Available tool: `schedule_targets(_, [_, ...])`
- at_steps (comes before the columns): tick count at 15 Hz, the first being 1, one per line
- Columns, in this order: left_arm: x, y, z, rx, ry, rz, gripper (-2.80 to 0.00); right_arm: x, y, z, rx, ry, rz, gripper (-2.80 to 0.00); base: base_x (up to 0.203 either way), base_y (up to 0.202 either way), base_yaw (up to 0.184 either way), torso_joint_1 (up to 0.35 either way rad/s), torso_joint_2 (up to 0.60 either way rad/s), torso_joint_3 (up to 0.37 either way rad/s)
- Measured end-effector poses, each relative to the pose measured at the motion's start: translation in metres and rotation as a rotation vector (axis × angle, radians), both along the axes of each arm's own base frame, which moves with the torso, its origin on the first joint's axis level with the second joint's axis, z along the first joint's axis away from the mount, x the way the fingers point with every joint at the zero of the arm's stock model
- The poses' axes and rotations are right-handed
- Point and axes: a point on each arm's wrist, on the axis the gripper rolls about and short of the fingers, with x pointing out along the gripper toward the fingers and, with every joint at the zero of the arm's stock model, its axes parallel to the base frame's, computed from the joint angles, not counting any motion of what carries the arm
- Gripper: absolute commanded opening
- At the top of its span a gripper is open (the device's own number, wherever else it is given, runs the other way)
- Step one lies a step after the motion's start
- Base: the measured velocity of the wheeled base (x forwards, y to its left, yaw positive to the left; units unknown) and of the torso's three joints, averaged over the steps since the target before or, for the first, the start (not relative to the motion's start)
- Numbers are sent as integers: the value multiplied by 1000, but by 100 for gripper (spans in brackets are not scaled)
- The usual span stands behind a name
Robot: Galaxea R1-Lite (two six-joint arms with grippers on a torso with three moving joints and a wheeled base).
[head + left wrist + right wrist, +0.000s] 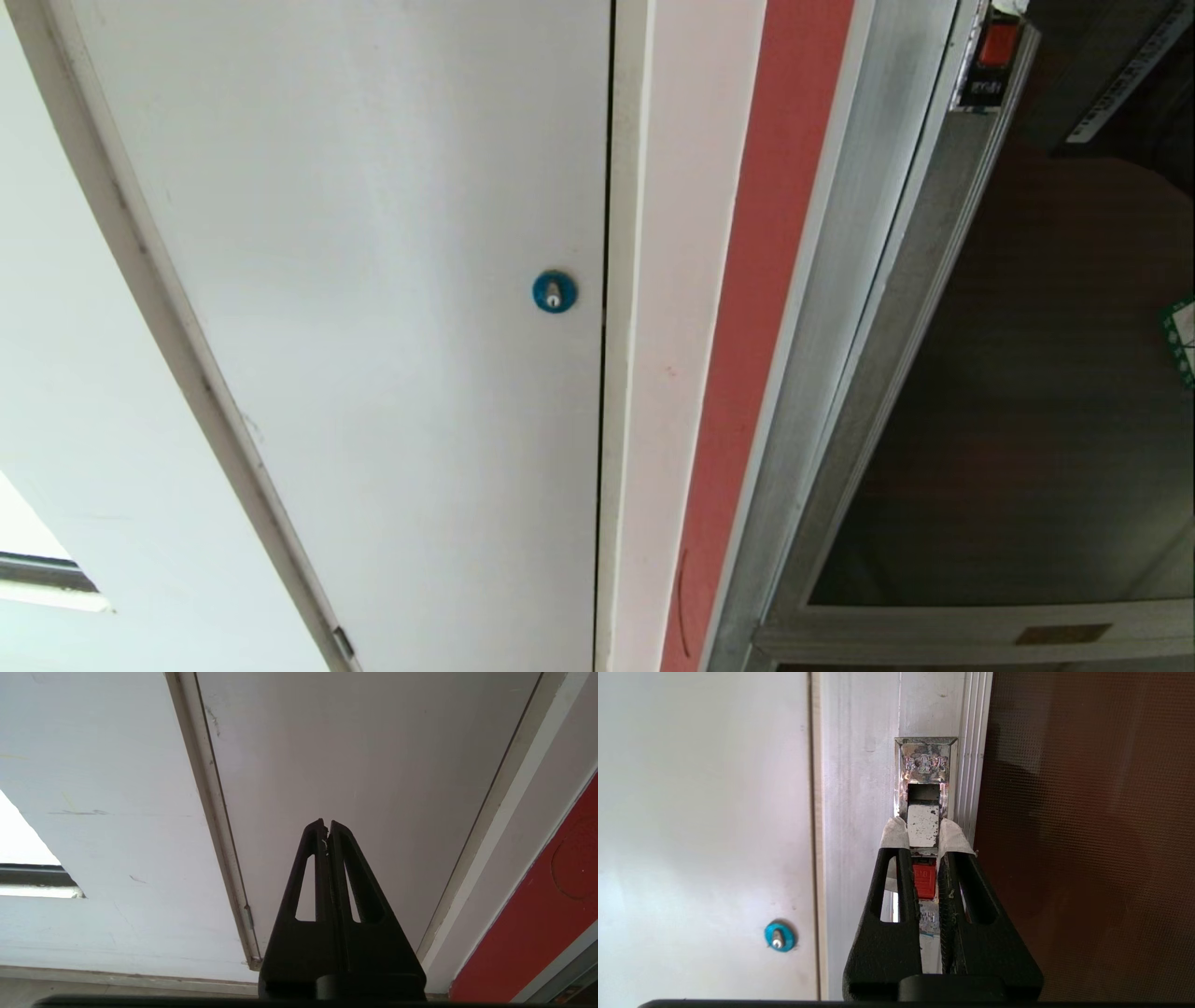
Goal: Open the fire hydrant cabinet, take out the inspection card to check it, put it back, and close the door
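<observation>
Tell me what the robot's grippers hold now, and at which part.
Right gripper pinches the silver-and-red latch of the glass door; left gripper holds nothing.

Building corridor wall, white service door (pixel 373 280) with blue lock (pixel 555 291), glazed fire hydrant cabinet (pixel 840 280)

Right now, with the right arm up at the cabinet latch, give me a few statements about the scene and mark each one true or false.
1. The right gripper has its jaws closed on the latch of the door. True.
2. The door's glass panel is clear and shows a hose reel behind it. False: it is dark tinted and nothing shows through.
3. The left gripper is shut and holds nothing. True.
4. The round lock on the white panel is red. False: it is blue.
5. The inspection card is in the right gripper. False: no card is in view.
</observation>
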Motion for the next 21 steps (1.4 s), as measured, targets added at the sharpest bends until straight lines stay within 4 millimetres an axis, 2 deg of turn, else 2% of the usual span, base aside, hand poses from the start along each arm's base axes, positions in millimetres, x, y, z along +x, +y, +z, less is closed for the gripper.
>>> schedule_targets(9, [0, 0, 0, 0, 0, 0, -280, -23, -20, -4, 11, -14, 29, -280, 0, 0, 0, 0, 0, 0])
schedule_targets(21, [0, 0, 0, 0, 0, 0, -280, -26, -23, -9, 4, -7, 28, -280, 0, 0, 0, 0, 0, 0])
